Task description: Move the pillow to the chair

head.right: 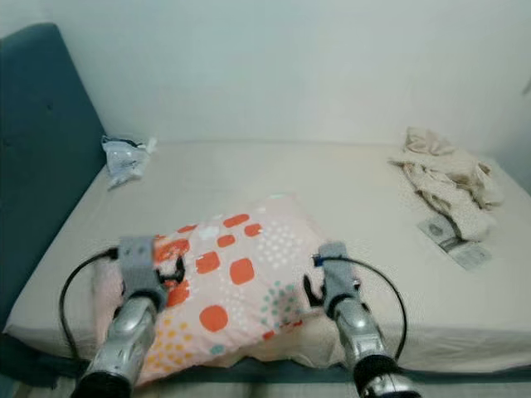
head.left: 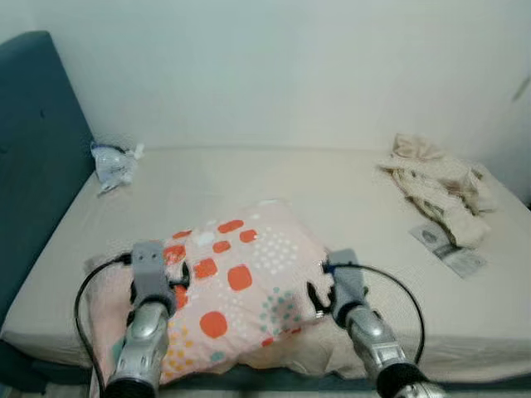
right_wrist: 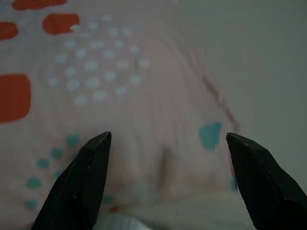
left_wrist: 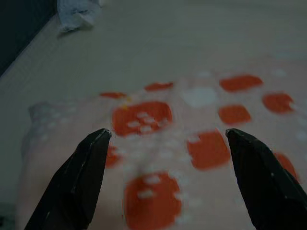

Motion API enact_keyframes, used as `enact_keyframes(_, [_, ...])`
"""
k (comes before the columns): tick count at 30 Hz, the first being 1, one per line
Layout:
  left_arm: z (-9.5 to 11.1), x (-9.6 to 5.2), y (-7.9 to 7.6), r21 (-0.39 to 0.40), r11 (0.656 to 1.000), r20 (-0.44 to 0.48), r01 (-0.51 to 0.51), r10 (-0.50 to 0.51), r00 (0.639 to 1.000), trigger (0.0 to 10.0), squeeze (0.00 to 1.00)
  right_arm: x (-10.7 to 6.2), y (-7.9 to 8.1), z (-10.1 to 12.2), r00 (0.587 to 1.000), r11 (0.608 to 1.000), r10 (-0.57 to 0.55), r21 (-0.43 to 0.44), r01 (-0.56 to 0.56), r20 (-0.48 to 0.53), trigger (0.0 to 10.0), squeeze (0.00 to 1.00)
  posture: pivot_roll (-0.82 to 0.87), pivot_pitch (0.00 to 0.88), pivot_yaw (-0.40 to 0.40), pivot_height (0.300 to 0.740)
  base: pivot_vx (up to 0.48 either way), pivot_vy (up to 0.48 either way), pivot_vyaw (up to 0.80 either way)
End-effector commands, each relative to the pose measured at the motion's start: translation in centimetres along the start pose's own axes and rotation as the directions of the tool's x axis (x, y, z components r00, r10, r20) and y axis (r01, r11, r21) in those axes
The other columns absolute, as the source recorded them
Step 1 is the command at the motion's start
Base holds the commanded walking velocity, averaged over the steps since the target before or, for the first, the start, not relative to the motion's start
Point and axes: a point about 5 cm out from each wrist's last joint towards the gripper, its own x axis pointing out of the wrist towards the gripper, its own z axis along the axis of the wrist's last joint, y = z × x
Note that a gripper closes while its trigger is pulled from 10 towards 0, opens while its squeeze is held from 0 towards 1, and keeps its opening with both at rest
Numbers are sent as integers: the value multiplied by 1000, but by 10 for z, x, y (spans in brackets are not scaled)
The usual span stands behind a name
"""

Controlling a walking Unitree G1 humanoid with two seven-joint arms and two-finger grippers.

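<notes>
With the pillow [head.left: 232, 282] lying at the bed's [head.left: 332, 199] near edge, we should push both spread grippers, left [left_wrist: 165, 167] and right [right_wrist: 165, 167], lower onto its 2 sides before pinching.

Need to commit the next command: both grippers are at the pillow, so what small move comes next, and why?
Probably lower both grippers onto the pillow's sides. The left gripper and right gripper are open, fingers spread over the pillow lying on the bed, one toward each side. Nothing is gripped yet, so it can't be lifted.
</notes>
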Motion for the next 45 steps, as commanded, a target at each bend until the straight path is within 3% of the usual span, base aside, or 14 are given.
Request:
enact_keyframes(1, [-8,-2,9,4,1000,-30,-31,31,999,10000,0,1,8,0,1000,1000,21,7,-21,2,10000,0,18,23,-14,740,352,0,0])
enact_keyframes(14, [-12,-5,18,11,996,-22,-84,84,996,10000,0,-1,3,-5,1000,1000,8,7,-8,-12,10000,0,16,11,-17,740,66,0,0])
enact_keyframes(21, [-14,-6,22,12,995,-33,-95,96,995,10000,0,-2,8,-9,999,999,32,-4,-32,-21,10000,0,20,0,-13,740,0,0,0])
enact_keyframes(33, [-13,0,24,27,995,-41,-96,97,994,10000,0,1,8,-4,999,1000,28,-5,-28,-19,10000,0,15,0,-4,740,0,0,0])
enact_keyframes(36, [-11,1,20,30,997,-39,-66,67,997,10000,0,1,3,-3,1000,1000,19,-7,-19,-17,10000,0,12,6,-2,740,0,0,0])
enact_keyframes(37, [-11,1,15,50,998,-46,-29,31,998,10000,0,-1,-7,-5,1000,1000,-13,-4,13,-21,10000,0,17,1,-3,740,0,-480,0])
enact_keyframes(39, [-12,1,14,53,998,-49,-23,25,998,10000,0,-3,-12,-7,999,1000,-29,-3,28,-27,10000,0,18,2,-3,740,0,-480,0])
enact_keyframes(43, [-12,1,19,-58,994,-62,-89,86,994,10000,0,-4,-20,-8,998,999,-50,1,50,-25,10000,0,16,18,-2,740,0,0,0])
enact_keyframes(45, [-15,-1,24,-21,994,-65,-108,106,992,10000,0,-5,-20,-7,999,999,-48,6,48,-15,10000,0,21,8,-5,740,0,0,0])
